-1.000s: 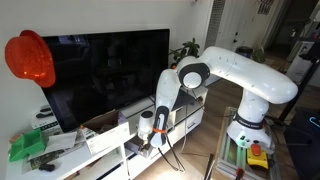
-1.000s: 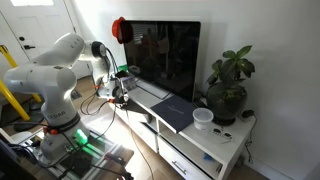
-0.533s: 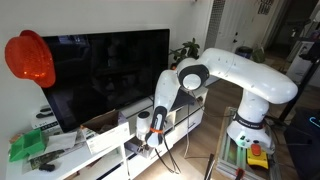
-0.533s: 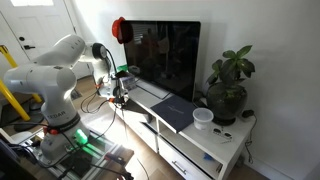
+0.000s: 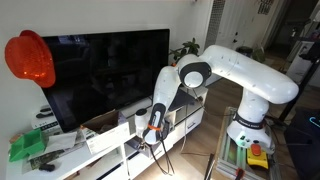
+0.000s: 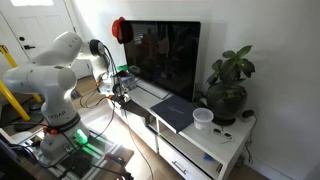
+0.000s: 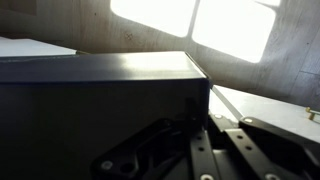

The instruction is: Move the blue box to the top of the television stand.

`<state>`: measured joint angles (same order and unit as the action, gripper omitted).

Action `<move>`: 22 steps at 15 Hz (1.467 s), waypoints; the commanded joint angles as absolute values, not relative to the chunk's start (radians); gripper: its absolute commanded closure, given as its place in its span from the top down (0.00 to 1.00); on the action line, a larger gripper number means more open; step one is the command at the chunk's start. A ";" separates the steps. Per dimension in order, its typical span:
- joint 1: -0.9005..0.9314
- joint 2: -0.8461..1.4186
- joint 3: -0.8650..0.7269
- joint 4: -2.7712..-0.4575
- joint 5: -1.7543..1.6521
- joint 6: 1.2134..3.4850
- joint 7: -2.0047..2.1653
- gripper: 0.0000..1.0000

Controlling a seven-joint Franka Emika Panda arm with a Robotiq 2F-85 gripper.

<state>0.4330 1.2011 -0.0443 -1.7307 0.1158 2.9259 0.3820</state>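
wrist view shows the blue box hard against the gripper, just beyond it, long side lying left to right, by the television stand front; whether the jaws are clamped i cannot tell.

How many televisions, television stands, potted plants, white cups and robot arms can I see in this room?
television: 1
television stand: 1
potted plant: 1
white cup: 1
robot arm: 1
Total: 5
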 commanded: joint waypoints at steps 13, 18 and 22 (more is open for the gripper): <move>0.318 0.838 0.119 -2.092 0.174 2.503 0.389 0.01; 0.286 0.742 0.196 -2.167 0.216 2.391 0.370 0.01; 0.300 0.634 0.221 -2.239 0.221 2.338 0.387 0.01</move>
